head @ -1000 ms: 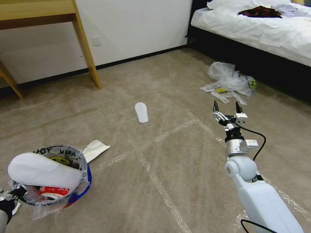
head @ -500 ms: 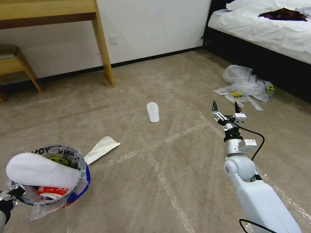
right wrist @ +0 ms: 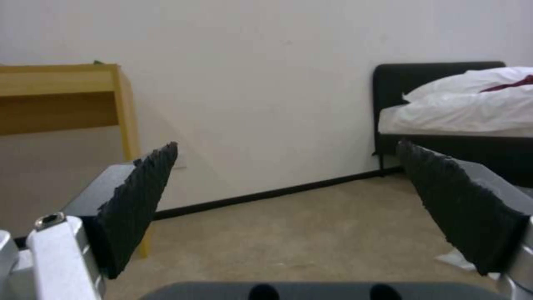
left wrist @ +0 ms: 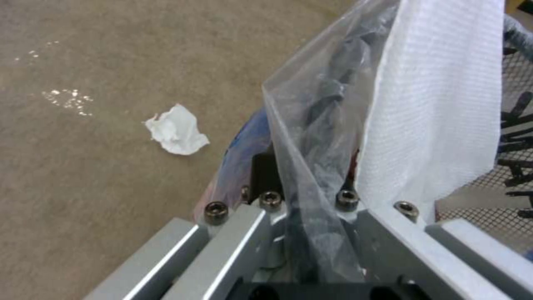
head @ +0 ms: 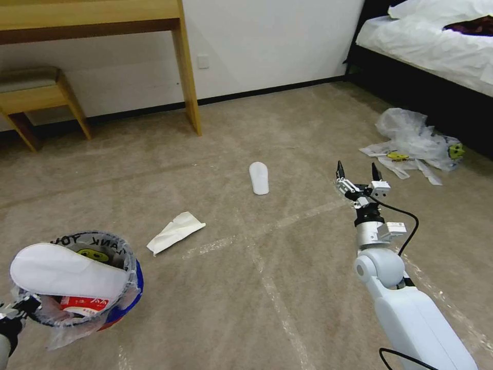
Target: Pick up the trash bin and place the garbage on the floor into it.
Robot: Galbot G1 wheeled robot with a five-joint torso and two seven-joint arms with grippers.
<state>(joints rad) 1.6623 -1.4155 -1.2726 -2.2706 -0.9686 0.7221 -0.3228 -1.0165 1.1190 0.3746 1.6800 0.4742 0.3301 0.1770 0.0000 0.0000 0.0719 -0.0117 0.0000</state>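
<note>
Gripping the rim of the trash bin [head: 110, 293] at lower left, the left gripper [head: 13, 313] held it with a slipper [head: 67, 271] lying inside; the right gripper [head: 358, 172] hung spread, empty. The left wrist view added crumpled paper [left wrist: 176, 130] on carpet [left wrist: 83, 187]. The right wrist view showed the bed [right wrist: 461, 110].

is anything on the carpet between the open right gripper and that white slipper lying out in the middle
Nothing visible. In the head view the right gripper is held open above the floor, and only bare carpet with tape lines lies between it and the white slipper. The folded white paper lies nearer the trash bin.
</note>
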